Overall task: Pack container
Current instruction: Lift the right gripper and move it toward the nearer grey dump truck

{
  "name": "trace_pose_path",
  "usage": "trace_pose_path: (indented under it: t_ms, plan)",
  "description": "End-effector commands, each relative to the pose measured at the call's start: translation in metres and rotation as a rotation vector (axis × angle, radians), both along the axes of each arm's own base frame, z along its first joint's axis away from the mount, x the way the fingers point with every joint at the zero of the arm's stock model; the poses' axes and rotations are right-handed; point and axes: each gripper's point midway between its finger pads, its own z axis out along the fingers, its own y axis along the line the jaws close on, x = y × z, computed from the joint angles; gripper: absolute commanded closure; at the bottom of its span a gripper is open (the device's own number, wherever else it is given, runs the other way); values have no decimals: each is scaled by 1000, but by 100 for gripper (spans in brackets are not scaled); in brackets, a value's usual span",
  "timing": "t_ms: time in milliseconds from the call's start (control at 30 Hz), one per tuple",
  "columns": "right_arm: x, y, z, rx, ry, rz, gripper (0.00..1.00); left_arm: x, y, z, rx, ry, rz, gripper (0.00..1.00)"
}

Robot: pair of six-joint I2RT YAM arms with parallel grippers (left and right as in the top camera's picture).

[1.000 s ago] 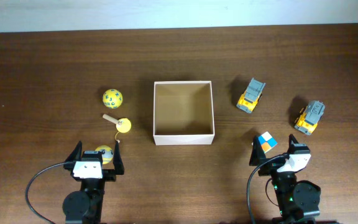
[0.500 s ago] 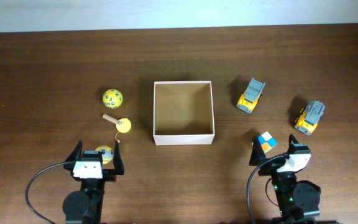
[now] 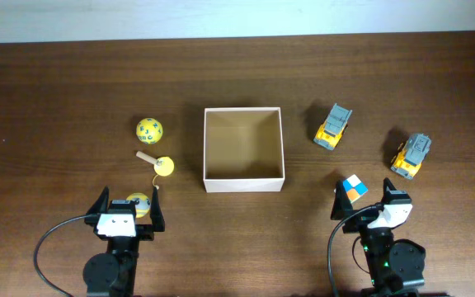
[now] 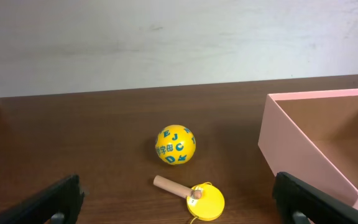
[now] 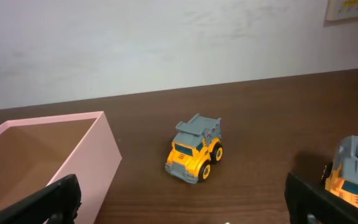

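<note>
Currently container (image 3: 244, 183) ahead, between left hand (image 3: 129, 203) and right hand (image 3: 370, 199); both spread wide, apart from it.

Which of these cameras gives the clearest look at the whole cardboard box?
The overhead view: it shows the box whole, all four white walls and the empty tan inside. Each wrist view catches only one corner, cut off at the frame edge.

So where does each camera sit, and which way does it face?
Overhead: above the table, looking straight down on the container, left gripper, right gripper.
Left wrist: low on the left arm, facing the wall past a lettered ball; own fingers at bottom corners.
Right wrist: same on the right arm, facing a yellow truck; own fingers below.
Shared: both wrist views catch the container.
</note>
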Motion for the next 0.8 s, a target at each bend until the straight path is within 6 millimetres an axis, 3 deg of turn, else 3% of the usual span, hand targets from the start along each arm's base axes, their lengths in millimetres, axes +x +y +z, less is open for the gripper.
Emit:
trace_pose_path:
  t_ms: [0, 200, 300, 400, 567, 767]
  plan:
    - [0, 0, -3, -7, 1, 4, 1, 0, 0, -1, 19, -3, -3, 1]
    - [0, 0, 0, 3, -7, 1, 1, 0, 0, -1, 19, -3, -3, 1]
    - [-1, 4, 8, 101, -24, 19, 1, 0, 0, -1, 19, -3, -3, 1]
    - [-5, 9, 30, 106, -54, 53, 1, 0, 0, -1, 19, -3, -3, 1]
    - [-21, 2, 83, 104, -45, 23, 1, 0, 0, -1, 19, -3, -3, 1]
    - [-25, -5, 120, 80, 191, -31, 1, 0, 0, -1, 19, -3, -3, 1]
